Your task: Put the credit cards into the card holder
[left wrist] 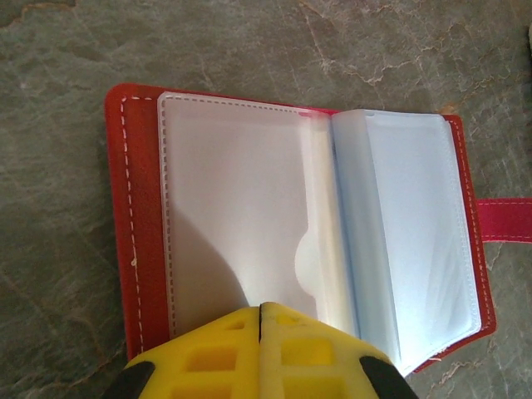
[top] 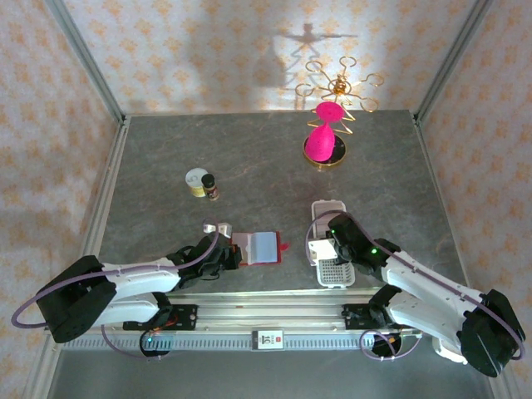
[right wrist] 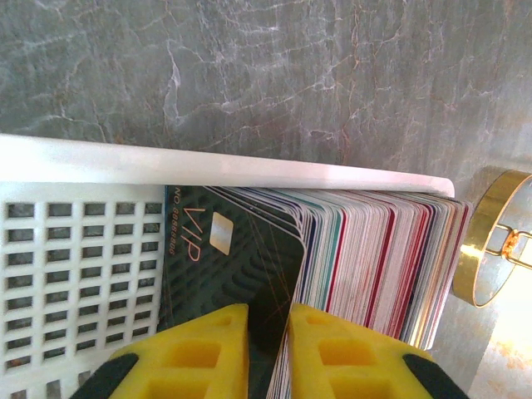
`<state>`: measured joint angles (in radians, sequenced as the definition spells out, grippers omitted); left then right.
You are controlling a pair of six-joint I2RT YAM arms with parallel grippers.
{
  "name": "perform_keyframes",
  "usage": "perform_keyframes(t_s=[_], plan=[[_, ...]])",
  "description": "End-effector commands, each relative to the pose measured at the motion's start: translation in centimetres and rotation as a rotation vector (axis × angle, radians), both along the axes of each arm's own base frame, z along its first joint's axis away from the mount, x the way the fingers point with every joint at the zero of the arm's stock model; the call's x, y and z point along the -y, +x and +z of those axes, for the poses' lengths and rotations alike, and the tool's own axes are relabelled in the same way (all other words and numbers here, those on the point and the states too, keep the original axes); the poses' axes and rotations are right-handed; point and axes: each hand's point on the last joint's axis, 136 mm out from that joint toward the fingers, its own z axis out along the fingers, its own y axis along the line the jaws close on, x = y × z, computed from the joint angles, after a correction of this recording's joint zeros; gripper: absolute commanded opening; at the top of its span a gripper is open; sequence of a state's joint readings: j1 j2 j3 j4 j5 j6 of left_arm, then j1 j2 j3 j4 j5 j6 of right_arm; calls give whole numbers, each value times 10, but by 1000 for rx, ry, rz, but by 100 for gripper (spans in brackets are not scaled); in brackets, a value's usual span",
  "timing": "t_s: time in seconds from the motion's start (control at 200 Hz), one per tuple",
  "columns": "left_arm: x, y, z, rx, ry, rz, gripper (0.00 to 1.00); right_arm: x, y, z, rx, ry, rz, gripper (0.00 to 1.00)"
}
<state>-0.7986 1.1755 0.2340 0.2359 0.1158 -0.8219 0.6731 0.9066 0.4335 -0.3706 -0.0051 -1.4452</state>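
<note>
Your left tool [left wrist: 260,312] is closed over the open card holder [left wrist: 137,216] on the desk [left wrist: 58,166]. Your right tool [right wrist: 268,320], narrow, straddles a black card [right wrist: 233,266] among the credit cards [right wrist: 374,249] in the white tray [right wrist: 75,249]; grip unconfirmed

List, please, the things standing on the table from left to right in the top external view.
Round jar → small dark bottle → red wallet → white tray. The pink ornament on the gold stand is left out, as it stands straight behind the tray.
</note>
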Motion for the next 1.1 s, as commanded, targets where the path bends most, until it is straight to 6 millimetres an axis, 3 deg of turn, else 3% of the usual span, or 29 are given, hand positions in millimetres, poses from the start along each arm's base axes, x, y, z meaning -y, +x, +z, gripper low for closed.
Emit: perform_keyframes(t_s=[0.0,0.601,0.766,0.931,1.096], plan=[[-4,-5,-5,-15,5,10,2,0,1,7,8,17,-15,15],[-5,-5,-5,-17,-1,12,1,2,6,12,34,15,-33,14],[-4,-5,-5,-15,-5,13,1,2,5,8,27,18,-35,30],[-4,-6,-5,-16,-9,11,1,2,5,4,30,21,-37,36],[-3,-6,-4,-12,-11,9,1,3,5,-2,28,10,-39,53]])
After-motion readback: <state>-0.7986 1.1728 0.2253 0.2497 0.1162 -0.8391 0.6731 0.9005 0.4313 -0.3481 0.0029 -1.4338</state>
